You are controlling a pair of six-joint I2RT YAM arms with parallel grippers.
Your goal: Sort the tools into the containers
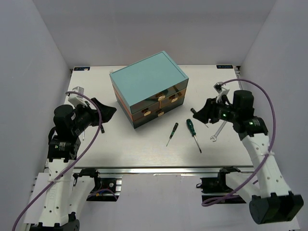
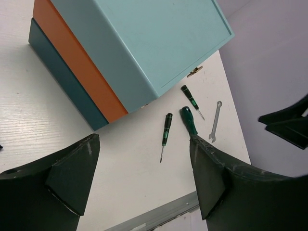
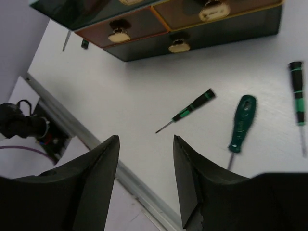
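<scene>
The chest (image 1: 147, 77) with a teal top stands at the table's middle back, its brown drawer fronts (image 1: 159, 104) shut. It also shows in the left wrist view (image 2: 144, 43) and the drawer fronts in the right wrist view (image 3: 144, 26). A small screwdriver (image 1: 172, 133), a larger green-handled screwdriver (image 1: 194, 134) and a silver wrench (image 1: 217, 132) lie in front of the chest. A third screwdriver (image 1: 198, 115) lies under my right gripper (image 1: 199, 113), which is open and empty above the table. My left gripper (image 1: 105, 111) is open and empty, left of the chest.
A white camera mount sits on the left arm's wrist. The table's front metal rail (image 1: 154, 169) runs along the near edge. White walls enclose the left, back and right sides. Cables (image 3: 24, 122) hang by the front edge.
</scene>
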